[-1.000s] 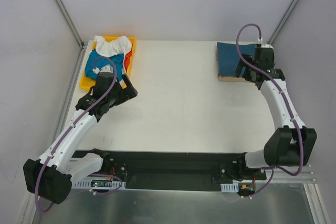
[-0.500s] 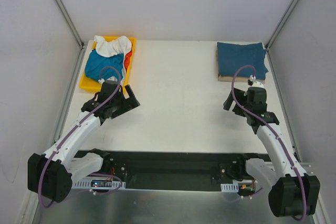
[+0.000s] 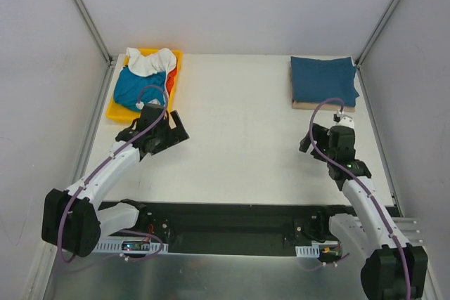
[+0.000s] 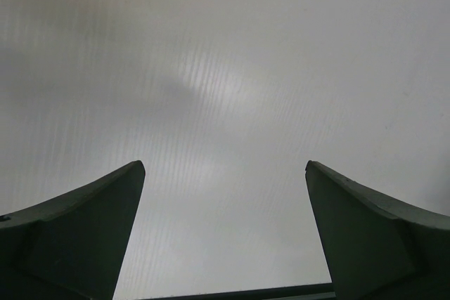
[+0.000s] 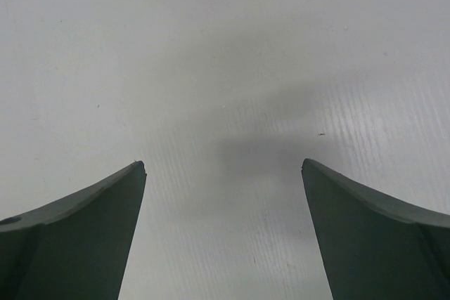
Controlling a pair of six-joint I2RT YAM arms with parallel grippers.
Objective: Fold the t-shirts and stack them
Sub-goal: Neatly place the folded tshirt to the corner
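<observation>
The white table (image 3: 239, 124) has its work parked in the two far corners, which leaves the middle bare, I'd guess as folding room. At far left a yellow plastic tray (image 3: 116, 112) holds the unfolded heap: a crumpled teal blue cotton shirt (image 3: 133, 89), a bunched white shirt (image 3: 149, 61) on top, and an orange-red shirt (image 3: 171, 79) poking out along the right rim. At far right a dark blue folded t-shirt (image 3: 322, 79) lies squarely on a beige-tan one (image 3: 323, 106), which shows only as a strip at the near edge. That looks like the finished stack. The left gripper (image 4: 223, 166) hangs over bare table just near of the tray, jaws spread wide with nothing in them. The right gripper (image 5: 223, 166) is likewise gaping and empty, near of the stack.
</observation>
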